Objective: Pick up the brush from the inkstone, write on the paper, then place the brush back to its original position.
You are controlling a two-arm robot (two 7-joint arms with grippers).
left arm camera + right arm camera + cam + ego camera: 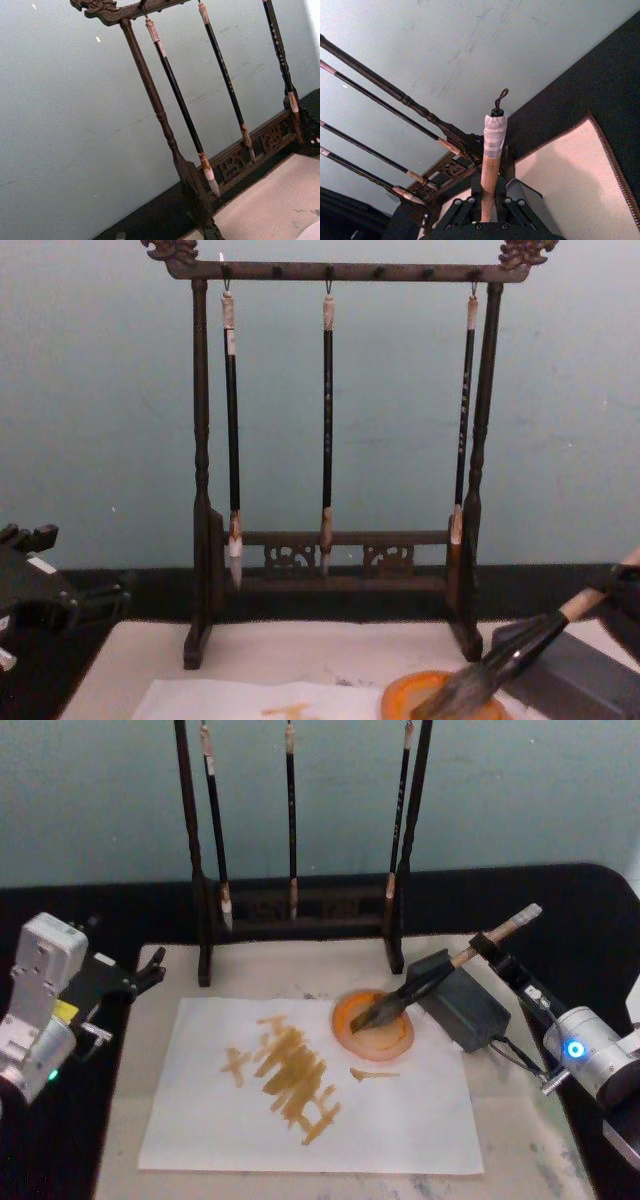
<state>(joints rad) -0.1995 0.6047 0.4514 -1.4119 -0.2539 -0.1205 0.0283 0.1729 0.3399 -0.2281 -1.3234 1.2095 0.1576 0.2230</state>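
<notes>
The right gripper (484,950) was clamped shut on the pale handle of the brush (430,978), holding it tilted, with the cord loop end pointing up and away. The dark bristles rested in the orange dish (392,1040) at the far right edge of the paper (220,1120), which carried yellow-brown strokes and lay on the beige mat (520,1145). A dark grey block (462,1005) sat just beside the dish, under the handle. The left gripper (150,970) was parked at the mat's left edge. Behind stood the wooden rack (300,906) with three thin brushes.
</notes>
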